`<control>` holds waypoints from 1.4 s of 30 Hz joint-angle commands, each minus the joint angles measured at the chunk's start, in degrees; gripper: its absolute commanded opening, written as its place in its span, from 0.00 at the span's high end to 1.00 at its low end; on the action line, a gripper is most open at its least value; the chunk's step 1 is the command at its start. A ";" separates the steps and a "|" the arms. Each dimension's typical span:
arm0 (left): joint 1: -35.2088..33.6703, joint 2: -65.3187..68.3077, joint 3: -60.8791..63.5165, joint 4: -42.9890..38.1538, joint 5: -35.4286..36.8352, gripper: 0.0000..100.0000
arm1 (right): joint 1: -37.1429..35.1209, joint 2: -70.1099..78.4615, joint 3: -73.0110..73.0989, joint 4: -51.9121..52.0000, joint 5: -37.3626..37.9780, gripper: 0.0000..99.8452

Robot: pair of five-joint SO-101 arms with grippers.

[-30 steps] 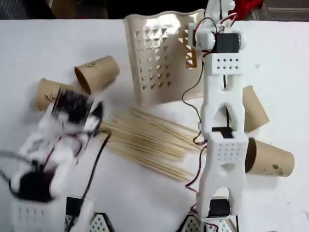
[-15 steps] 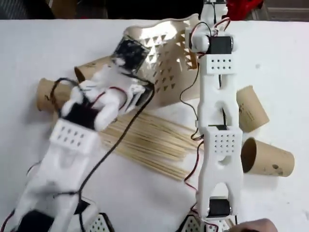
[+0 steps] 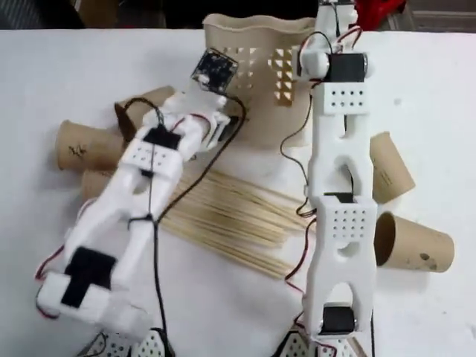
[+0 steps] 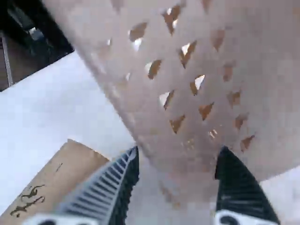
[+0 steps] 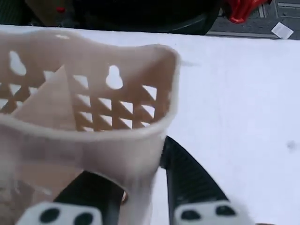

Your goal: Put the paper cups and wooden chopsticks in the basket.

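The beige lattice basket [image 3: 253,67] is at the table's far side. My right gripper [image 5: 140,197] is shut on its wall [image 5: 140,140], one finger on each side of it. My left gripper [image 4: 178,187] is open right in front of the basket's lower side [image 4: 187,93], next to a paper cup [image 4: 42,187]. Wooden chopsticks [image 3: 230,216] lie in a loose bundle between the arms. Three cups [image 3: 82,145] [image 3: 137,108] lie to the left, partly under the left arm. Two more cups [image 3: 390,167] [image 3: 413,242] lie right of the right arm.
The white table [image 3: 44,74] has free room at the far left and at the near middle. Dark floor and a red object [image 5: 243,11] lie beyond the far edge. Cables hang along both arms over the chopsticks.
The left arm swung from the near left up to the basket's left side. The basket turned and shifted a little, held by the right gripper.
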State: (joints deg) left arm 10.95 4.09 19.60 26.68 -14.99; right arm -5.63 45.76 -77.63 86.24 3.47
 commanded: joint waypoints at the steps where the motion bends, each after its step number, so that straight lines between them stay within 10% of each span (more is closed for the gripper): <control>1: -1.54 6.02 -7.56 -1.49 0.62 0.74 | -3.74 -6.73 -3.43 4.79 2.99 0.99; 24: -2.59 7.96 -5.80 -0.09 0.62 0.74 | -8.40 0.57 -5.98 12.79 -2.20 0.99; 42: -1.98 10.95 -6.95 -0.09 0.62 0.74 | -12.09 -34.59 56.35 -4.53 2.46 0.98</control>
State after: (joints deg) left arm 7.96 13.41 14.51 27.03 -15.08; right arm -12.13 18.51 -31.56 88.09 3.38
